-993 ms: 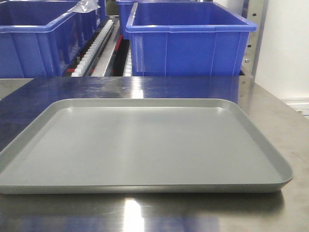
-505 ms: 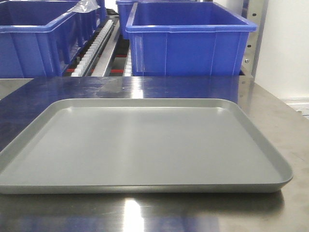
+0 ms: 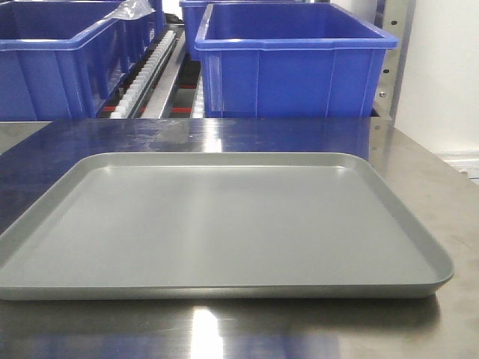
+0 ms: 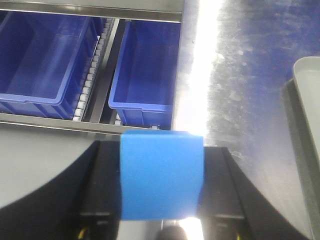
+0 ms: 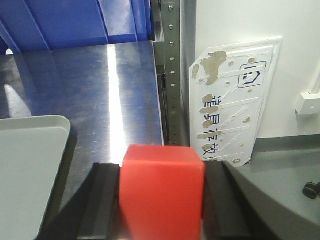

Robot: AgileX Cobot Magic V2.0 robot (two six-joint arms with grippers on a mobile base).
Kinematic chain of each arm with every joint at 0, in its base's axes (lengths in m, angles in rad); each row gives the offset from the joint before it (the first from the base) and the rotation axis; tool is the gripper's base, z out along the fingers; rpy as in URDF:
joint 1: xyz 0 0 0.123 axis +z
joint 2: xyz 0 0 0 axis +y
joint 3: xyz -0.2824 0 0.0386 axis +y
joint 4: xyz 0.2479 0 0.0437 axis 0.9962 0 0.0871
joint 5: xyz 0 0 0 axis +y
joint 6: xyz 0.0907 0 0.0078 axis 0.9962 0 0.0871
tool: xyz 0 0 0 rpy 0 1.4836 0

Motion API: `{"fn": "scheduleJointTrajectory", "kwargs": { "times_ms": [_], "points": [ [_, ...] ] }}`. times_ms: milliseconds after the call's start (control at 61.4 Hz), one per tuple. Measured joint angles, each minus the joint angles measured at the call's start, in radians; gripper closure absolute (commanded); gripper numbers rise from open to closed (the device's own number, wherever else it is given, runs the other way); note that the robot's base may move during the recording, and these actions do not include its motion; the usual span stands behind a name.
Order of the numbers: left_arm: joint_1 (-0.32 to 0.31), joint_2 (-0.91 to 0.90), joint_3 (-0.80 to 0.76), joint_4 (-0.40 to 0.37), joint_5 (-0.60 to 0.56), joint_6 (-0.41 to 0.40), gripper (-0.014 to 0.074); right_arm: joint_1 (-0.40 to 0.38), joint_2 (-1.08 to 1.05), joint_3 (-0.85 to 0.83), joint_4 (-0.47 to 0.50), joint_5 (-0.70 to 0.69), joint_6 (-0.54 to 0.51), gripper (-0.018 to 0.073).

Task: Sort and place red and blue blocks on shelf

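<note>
A white placard [image 5: 235, 100] bears worn, partly scraped Chinese characters.

Bottom of red block [image 5: 161, 192] cut off by the view's edge

That was a warehouse or workshop: blue bins [image 3: 292, 71] sat on a steel rack [image 3: 168, 82] with white rollers [image 3: 141, 78], a steel table [image 3: 419, 172] in front, a worn wall sign [image 5: 235, 100] beside.

The blue block [image 4: 162, 175], a plain matte cube, sits squarely clamped in the left gripper [image 4: 162, 150], facing the steel shelf [image 4: 50, 121]. The red block [image 5: 161, 192], equally plain, sits clamped in the right gripper [image 5: 161, 165], near the shelf's perforated upright.
</note>
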Motion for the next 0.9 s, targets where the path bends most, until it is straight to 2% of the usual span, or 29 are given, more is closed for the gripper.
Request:
{"fn": "scheduleJointTrajectory", "kwargs": {
  "times_ms": [895],
  "points": [
    [0.000, 0.000, 0.000, 0.000, 0.000, 0.000, 0.0473, 0.000, 0.000, 0.000, 0.000, 0.000, 0.000, 0.0512]
  ]
}}
